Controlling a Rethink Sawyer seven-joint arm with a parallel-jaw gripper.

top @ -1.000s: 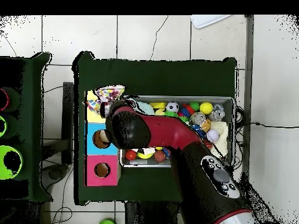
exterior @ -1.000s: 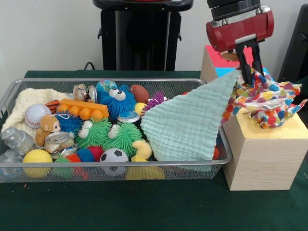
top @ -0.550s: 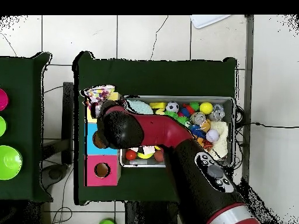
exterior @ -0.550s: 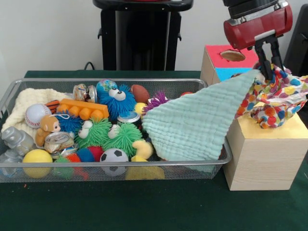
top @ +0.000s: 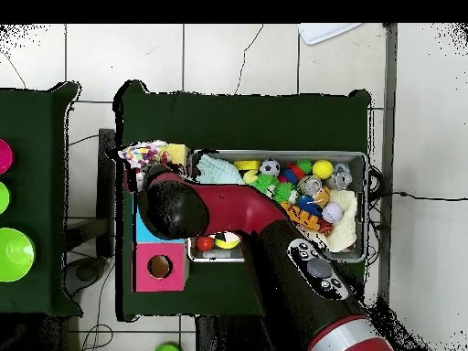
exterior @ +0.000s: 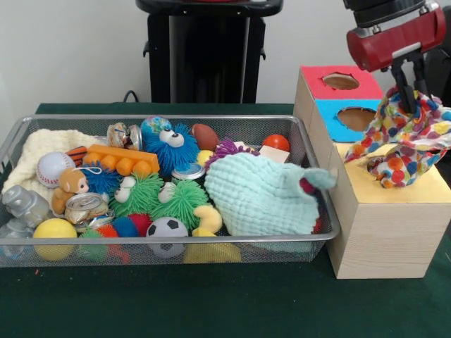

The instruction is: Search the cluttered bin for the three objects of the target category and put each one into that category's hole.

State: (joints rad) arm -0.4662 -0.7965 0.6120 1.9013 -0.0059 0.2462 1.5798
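Observation:
My gripper hangs at the upper right, above the wooden box, shut on a multicoloured dotted cloth. The cloth droops onto the box's yellow top and hides whatever hole is there. The red and blue tops show open holes. A mint green cloth lies bunched at the right end of the wire bin. A cream cloth lies at the bin's left end. In the overhead view the dotted cloth sits beside the yellow section, and the arm covers the gripper.
The bin holds several toys: fuzzy creatures, a baseball, a soccer ball, cans, an orange brick and a red ball. A second dark table with green bowls stands at the overhead view's left.
The gripper has moved right with the dotted cloth. The mint green cloth, earlier stretched up toward the gripper, has slipped off and dropped back into the bin.

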